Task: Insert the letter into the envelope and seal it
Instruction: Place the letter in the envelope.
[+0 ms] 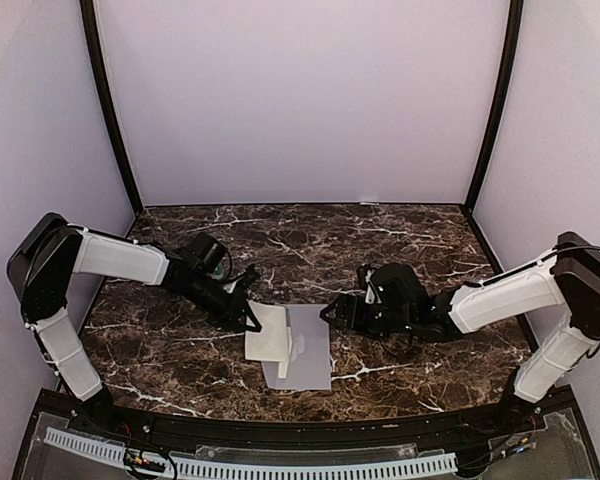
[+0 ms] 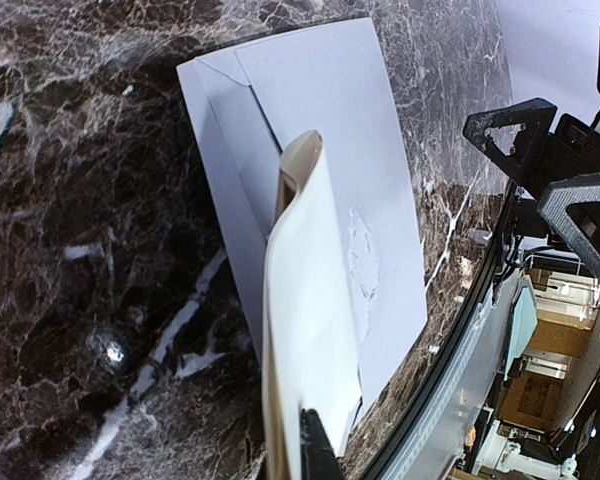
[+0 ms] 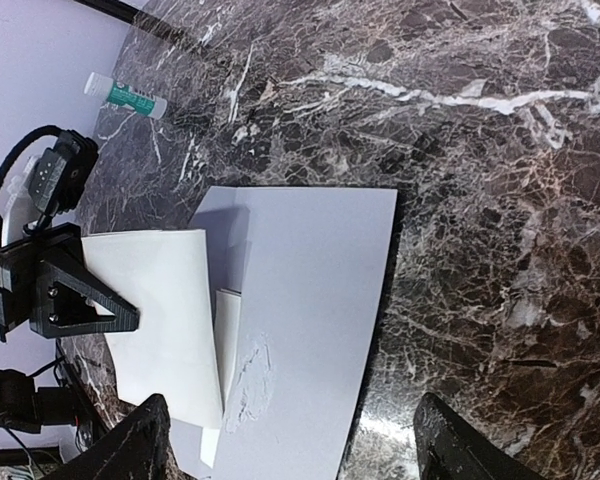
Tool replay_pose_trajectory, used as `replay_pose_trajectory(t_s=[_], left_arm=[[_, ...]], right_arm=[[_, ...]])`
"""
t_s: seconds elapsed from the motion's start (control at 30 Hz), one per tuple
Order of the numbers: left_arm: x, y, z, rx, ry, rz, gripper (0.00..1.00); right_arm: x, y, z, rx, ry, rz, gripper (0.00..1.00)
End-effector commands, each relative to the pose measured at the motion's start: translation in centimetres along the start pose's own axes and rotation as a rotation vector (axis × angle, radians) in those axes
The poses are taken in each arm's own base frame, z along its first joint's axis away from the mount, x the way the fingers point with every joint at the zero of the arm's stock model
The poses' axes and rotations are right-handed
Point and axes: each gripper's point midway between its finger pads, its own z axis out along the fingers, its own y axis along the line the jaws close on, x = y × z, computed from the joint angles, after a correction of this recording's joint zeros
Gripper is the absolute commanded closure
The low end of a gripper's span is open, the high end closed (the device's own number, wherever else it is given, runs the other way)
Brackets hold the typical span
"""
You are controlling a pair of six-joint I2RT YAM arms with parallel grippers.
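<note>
Envelope [image 1: 310,360] flat on marble table [image 1: 400,250], centre front, between arms. Left gripper [image 1: 248,318] clamped on cream letter [image 1: 268,342]. Sheet is bowed, lying over envelope's left part. Right gripper [image 1: 330,312]: jaws wide apart, nothing between them, just beside envelope's far right corner. Glue stick [image 3: 125,95] well apart, on table just behind left gripper. We cannot tell whether flap is lifted.

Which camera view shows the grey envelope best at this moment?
The right wrist view: the envelope lies flat, large and almost whole, with only one side hidden by the letter. In the left wrist view, the letter, held by the left gripper, hides its middle. The top view shows it small.
</note>
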Motion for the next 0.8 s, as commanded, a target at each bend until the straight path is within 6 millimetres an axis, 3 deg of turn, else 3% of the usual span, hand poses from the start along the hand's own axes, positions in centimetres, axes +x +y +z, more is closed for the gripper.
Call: replay_pose_trajectory(t_s=[0.0,0.43,0.77], left_arm=[[0.7,0.7,0.4,0.007,0.013,-0.021,1.00],[1.0,1.6,1.4,0.008,0.023,-0.056,1.00],[2.5,3.7,1.9,-0.056,0.043,-0.108,1.00]], right_arm=[[-0.1,1.7,0.7,-0.057,0.003,0.006,0.20],[1.6,1.6,2.2,-0.089,0.057,0.036,0.21],[2.4,2.0,3.3,-0.128,0.093,0.054,0.21]])
